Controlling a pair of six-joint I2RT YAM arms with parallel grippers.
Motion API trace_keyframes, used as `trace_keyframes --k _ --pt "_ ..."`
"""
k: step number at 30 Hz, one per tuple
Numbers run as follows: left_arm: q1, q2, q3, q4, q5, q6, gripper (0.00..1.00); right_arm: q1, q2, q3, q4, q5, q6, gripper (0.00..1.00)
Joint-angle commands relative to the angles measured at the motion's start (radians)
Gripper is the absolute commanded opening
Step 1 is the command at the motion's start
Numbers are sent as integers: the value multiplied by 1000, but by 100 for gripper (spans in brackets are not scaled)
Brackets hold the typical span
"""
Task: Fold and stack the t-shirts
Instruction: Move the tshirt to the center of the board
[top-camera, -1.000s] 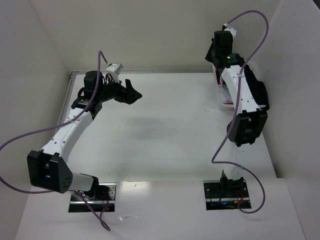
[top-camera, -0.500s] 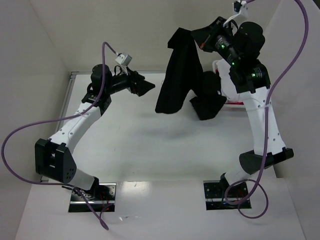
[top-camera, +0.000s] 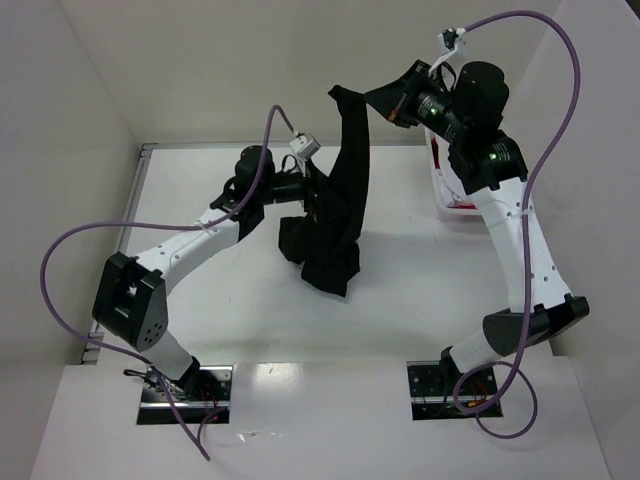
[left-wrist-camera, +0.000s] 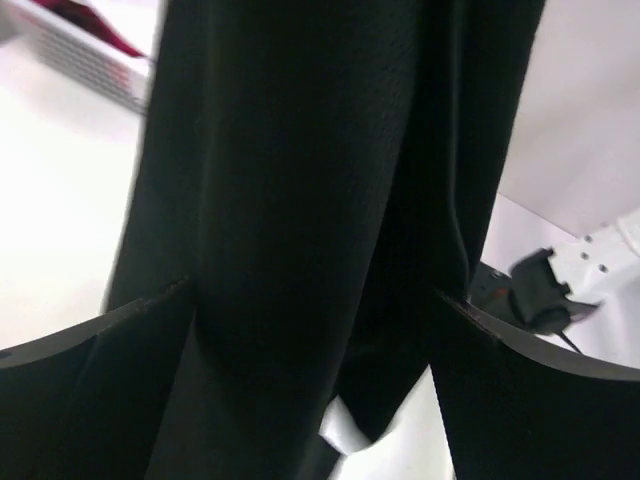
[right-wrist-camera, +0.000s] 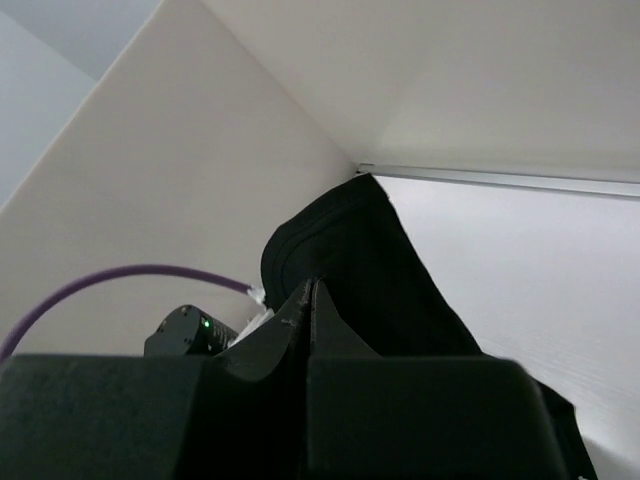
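Hanging from the right gripper (top-camera: 385, 103), the black t-shirt (top-camera: 345, 200) appears from the top view as a long, narrow, bunched drape of plain dark cloth. Its long axis runs almost straight down from those clenched fingers, and its lower end gathers in folds just below the left gripper (top-camera: 318, 195), at or close to the table (top-camera: 250, 265). The left gripper is pushed into the cloth about midway along the drape. A white lattice basket (top-camera: 446, 200) stands beneath the right arm. From the left wrist, the shirt (left-wrist-camera: 300, 150) fills the view as upright folds of fine-knit black fabric that run top to bottom between the left gripper's (left-wrist-camera: 310, 290) fingers (left-wrist-camera: 70, 400). These stand spread wide on either side, released. Beyond the cloth, up and to the left, sits the basket (left-wrist-camera: 95, 65) holding red cloth (left-wrist-camera: 90, 18). From the right wrist, the right gripper (right-wrist-camera: 312, 290) has its fingertips pinched together on the shirt (right-wrist-camera: 380, 270), whose rounded, hemmed edge rises just past them and slopes away.
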Motion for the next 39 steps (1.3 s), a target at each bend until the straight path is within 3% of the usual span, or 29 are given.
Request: trace_keyframes --k 1,5,9,11,21,24,28,32,35,39 --pt "-10 -17 -12 65 -11 47 100 -1 -69 1 76 -20 8 0" --pt "-10 2 -21 77 -20 22 85 -1 -78 -17 76 -20 8 0" --pt "-19 2 -21 78 -97 -13 24 -1 -87 -42 89 -29 8 0" --pt "-19 -17 -21 50 -172 -13 1 -1 -87 -51 89 -20 -1 0" --pt "17 -331 -9 -227 -545 143 0 -1 -87 -158 151 -69 19 0" --pt "36 -476 52 -370 -711 215 0 10 -87 -142 187 -93 33 0" --pt "47 -673 161 -465 -833 326 0 33 -98 -76 187 -93 43 0" --pt "47 -652 302 -632 -856 369 0 33 -135 -76 196 -14 22 0" --pt "47 -578 290 -677 -788 355 3 33 -159 -152 165 75 -10 0" --pt "56 -483 146 -657 -613 302 27 33 -172 -349 165 137 -33 0"
